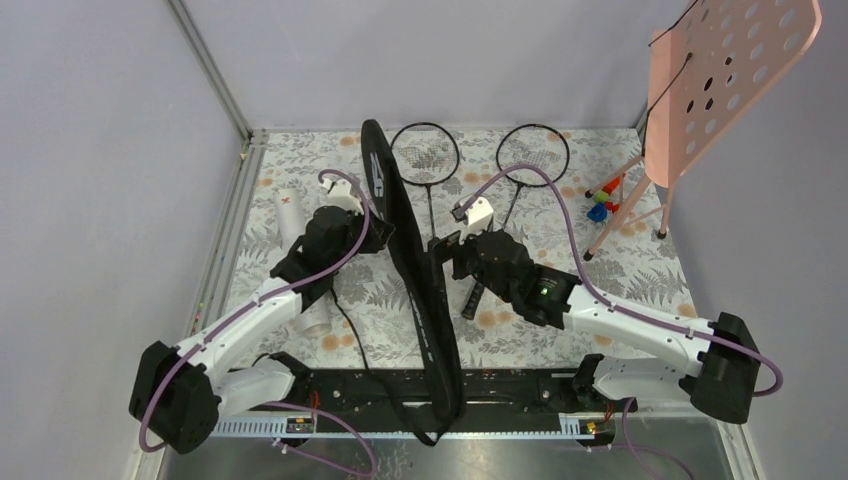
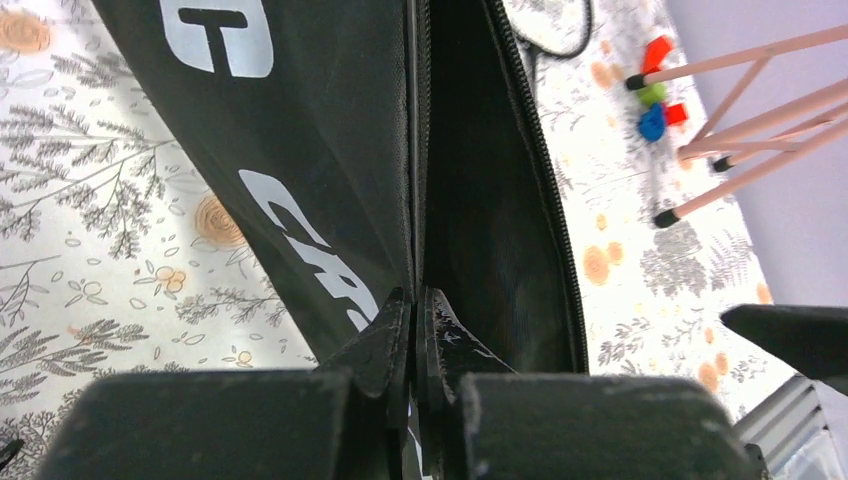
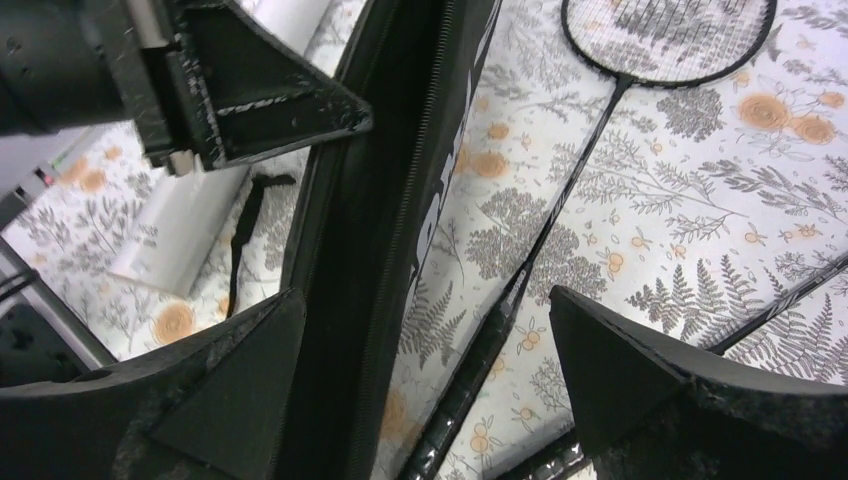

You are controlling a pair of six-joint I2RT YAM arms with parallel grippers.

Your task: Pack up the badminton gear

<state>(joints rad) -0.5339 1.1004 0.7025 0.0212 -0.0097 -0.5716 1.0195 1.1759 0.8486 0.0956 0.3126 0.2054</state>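
Across the middle of the tabletop (image 1: 640, 270), the black CROSSWAY bag (image 1: 415, 290) stood on edge, its fabric pinched by the left fingers (image 2: 385, 340). The right fingers (image 3: 620, 380) gaped wide beside it. On that single thin pinch, the bag could slip and topple onto the rackets (image 1: 425, 152) lying beyond.

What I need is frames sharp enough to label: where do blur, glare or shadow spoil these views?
Top external: evenly lit, sharp, no harsh glare on the bag. Left wrist: the left fingers are close and soft-focused; the tablecloth at upper right looks washed out. Right wrist: the right fingers blur at the bottom, yet the racket head is crisp.
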